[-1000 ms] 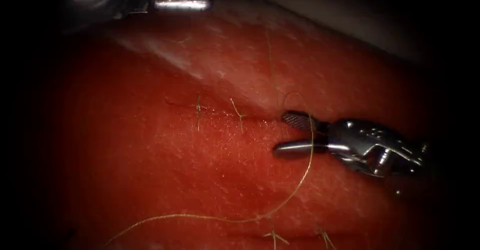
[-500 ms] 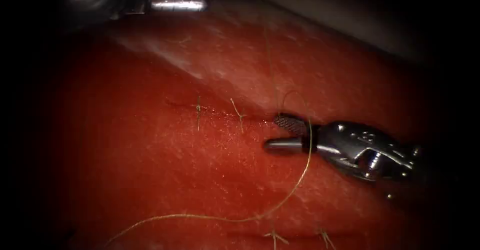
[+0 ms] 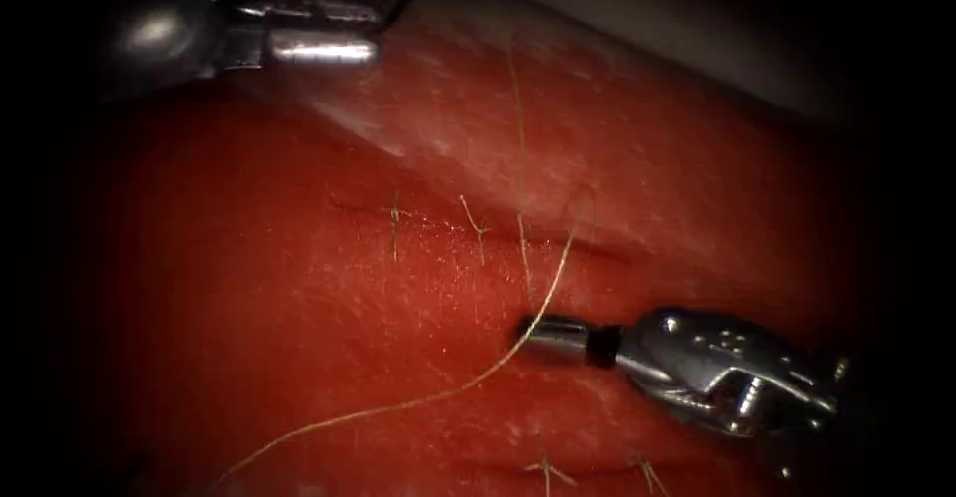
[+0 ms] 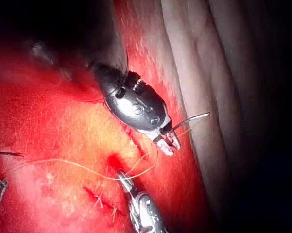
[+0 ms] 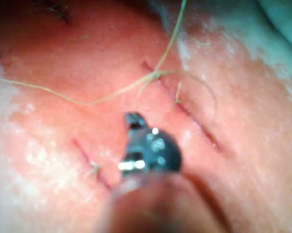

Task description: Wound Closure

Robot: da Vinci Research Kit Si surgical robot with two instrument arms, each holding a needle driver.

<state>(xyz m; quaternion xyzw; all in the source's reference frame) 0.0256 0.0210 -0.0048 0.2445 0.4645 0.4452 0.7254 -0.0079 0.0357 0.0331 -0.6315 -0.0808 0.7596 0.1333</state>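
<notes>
The tissue carries the cut across its middle, with two tied stitches on its left part. The thread comes down from the far side, crosses the cut and runs to the near left over the tissue. A second ago the right tool had its fingers wide at the right end of the cut, with the thread lying across them. Now it has moved to the near side and the fingers are together on the thread, which is drawn straighter. In the left wrist view the left tool holds the needle near one end, outside the tissue, near the middle of the picture. I judge that the thread is being tensioned.
</notes>
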